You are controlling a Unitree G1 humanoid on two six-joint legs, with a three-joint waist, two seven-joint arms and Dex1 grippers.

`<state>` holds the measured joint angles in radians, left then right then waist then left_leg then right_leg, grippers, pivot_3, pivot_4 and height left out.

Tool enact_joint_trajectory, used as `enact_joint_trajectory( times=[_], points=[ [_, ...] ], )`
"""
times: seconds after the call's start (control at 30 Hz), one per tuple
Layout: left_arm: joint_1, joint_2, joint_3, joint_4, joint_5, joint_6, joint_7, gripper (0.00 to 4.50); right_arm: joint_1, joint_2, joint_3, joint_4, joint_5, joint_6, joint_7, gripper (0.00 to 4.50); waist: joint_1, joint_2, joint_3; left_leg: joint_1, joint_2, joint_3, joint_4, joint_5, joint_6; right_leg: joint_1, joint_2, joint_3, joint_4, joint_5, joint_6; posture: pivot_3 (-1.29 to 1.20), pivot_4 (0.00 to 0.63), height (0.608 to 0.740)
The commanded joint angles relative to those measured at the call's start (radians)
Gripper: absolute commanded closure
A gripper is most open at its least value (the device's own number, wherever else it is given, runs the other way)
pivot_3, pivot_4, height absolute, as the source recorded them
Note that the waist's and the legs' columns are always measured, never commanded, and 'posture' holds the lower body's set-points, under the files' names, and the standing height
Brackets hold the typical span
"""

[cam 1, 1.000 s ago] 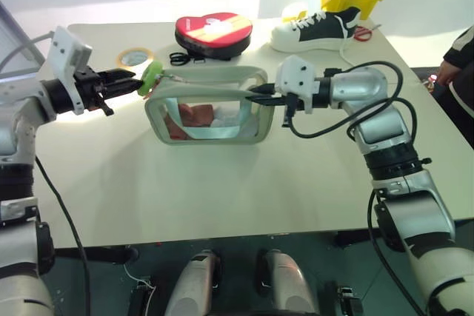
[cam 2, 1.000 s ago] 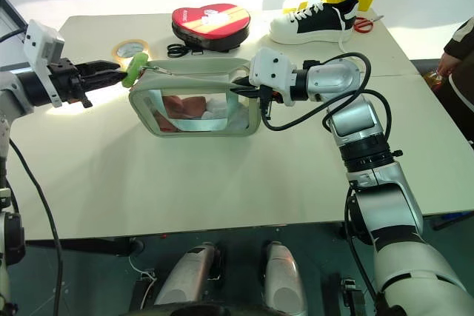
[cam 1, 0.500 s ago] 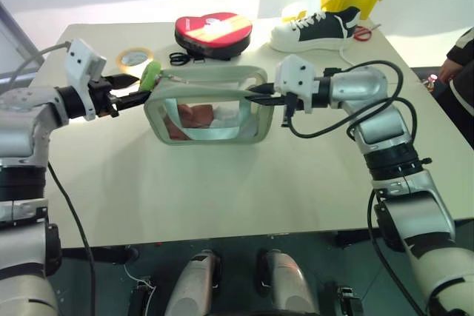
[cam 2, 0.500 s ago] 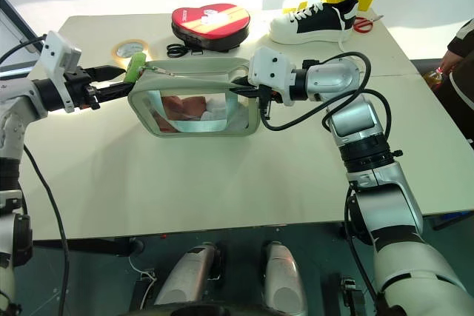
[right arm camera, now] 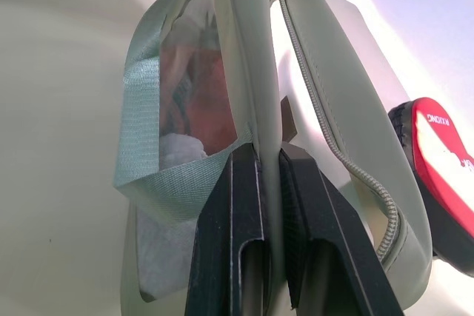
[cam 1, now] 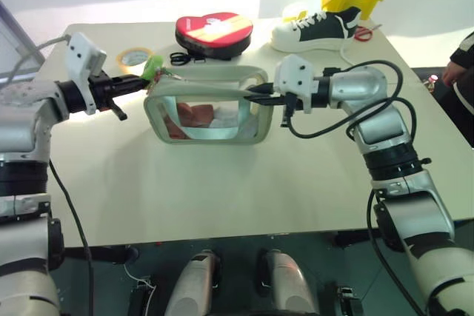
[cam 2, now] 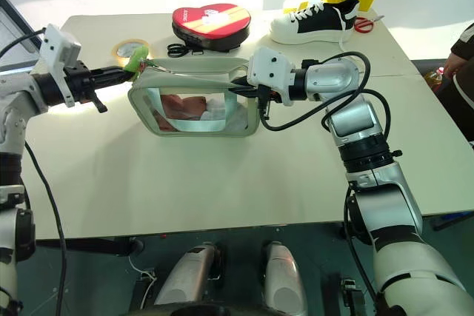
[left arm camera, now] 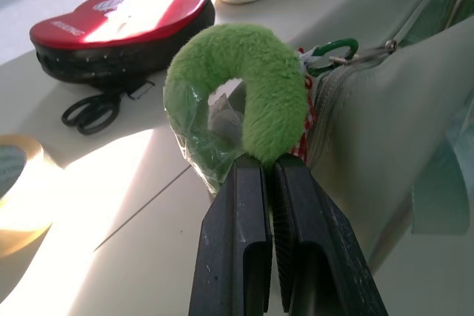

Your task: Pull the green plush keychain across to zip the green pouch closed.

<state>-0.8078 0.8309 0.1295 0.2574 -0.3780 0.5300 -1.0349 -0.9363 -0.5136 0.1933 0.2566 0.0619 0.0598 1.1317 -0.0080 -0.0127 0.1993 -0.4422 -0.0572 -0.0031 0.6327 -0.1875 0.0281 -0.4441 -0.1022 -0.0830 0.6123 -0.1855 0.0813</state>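
two wrist views give the grips: the left gripper point(left arm camera: 268, 172) is clamped on the green plush keychain point(left arm camera: 244, 90) at the green pouch point(cam 1: 211, 105)'s left end, the right gripper point(right arm camera: 266, 160) pinched on its right-end fabric. red and white contents are seen blurred through its window.

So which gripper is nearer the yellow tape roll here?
Left. The left gripper is shut on the green plush keychain just beside the yellow tape roll; the right gripper clamps the green pouch's opposite end.
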Motion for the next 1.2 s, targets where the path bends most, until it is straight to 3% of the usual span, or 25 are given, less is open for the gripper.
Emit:
enact_joint_trajectory(
  times=[0.03,0.2,0.3,0.5,0.67,0.8,0.97,1.07,1.2],
  points=[
    [-0.035,-0.003,-0.022,-0.132,-0.030,0.030,-0.019,4.45,-0.025,0.008,-0.015,-0.047,0.019,-0.013,-0.012,4.50,-0.002,0.000,0.000,0.000,0.000,0.000,0.000,0.000,0.000,0.000,0.000,0.000,0.000,0.000,0.000,0.00,0.150,0.740],
    [0.038,-0.016,-0.103,-0.239,0.006,0.015,-0.034,4.45,-0.028,0.014,-0.015,-0.042,0.014,-0.014,-0.014,4.50,-0.005,0.000,0.000,0.001,0.000,0.000,0.000,0.000,0.000,0.000,0.000,0.000,0.000,0.000,0.000,0.00,0.150,0.740],
    [0.055,-0.001,-0.111,-0.223,0.027,-0.015,-0.042,3.46,-0.025,0.012,-0.016,-0.043,0.014,-0.014,-0.016,4.50,-0.005,0.000,0.000,0.001,0.000,0.000,0.000,0.000,0.000,0.000,0.001,0.001,0.001,0.000,0.000,0.00,0.150,0.740],
    [-0.012,0.033,-0.078,-0.196,0.014,0.019,-0.036,0.51,-0.021,0.008,-0.016,-0.045,0.014,-0.013,-0.018,4.50,-0.004,0.000,0.000,0.001,0.000,0.000,0.000,0.000,0.000,0.000,0.001,0.000,0.001,0.000,0.000,0.00,0.150,0.740],
    [-0.002,0.130,-0.036,-0.209,-0.027,0.072,-0.094,0.51,-0.020,0.005,-0.017,-0.044,0.015,-0.013,-0.020,4.50,-0.006,0.000,0.000,0.001,0.000,0.000,-0.001,0.000,0.001,0.000,0.001,0.000,0.000,0.000,0.000,0.00,0.150,0.740],
    [0.105,0.177,-0.029,-0.252,-0.037,0.080,-0.122,0.51,-0.021,0.005,-0.018,-0.041,0.016,-0.015,-0.022,4.50,-0.006,0.001,0.000,0.001,0.000,0.000,-0.001,0.000,0.001,0.000,0.000,0.001,0.000,0.000,0.000,0.00,0.150,0.740],
    [0.175,0.104,-0.044,-0.220,0.020,0.001,-0.030,0.51,-0.023,0.008,-0.014,-0.040,0.017,-0.015,-0.020,4.50,0.004,0.000,0.000,0.001,0.000,0.000,0.000,0.000,0.000,0.001,0.000,0.000,0.000,-0.002,-0.003,0.00,0.150,0.740],
    [0.172,0.079,-0.045,-0.194,0.037,-0.034,-0.013,1.32,-0.027,0.009,-0.012,-0.039,0.016,-0.016,-0.017,4.50,0.002,0.000,0.000,0.000,0.000,0.000,0.000,0.000,0.000,0.000,0.000,0.000,0.000,-0.002,-0.003,0.00,0.150,0.740],
    [0.162,0.075,-0.036,-0.194,0.025,-0.028,-0.010,3.23,-0.028,0.007,-0.013,-0.038,0.015,-0.017,-0.015,4.50,-0.003,0.000,0.000,0.000,0.000,0.000,-0.001,0.000,0.000,0.000,0.000,0.000,0.000,0.000,-0.001,0.00,0.150,0.740]
  ],
)
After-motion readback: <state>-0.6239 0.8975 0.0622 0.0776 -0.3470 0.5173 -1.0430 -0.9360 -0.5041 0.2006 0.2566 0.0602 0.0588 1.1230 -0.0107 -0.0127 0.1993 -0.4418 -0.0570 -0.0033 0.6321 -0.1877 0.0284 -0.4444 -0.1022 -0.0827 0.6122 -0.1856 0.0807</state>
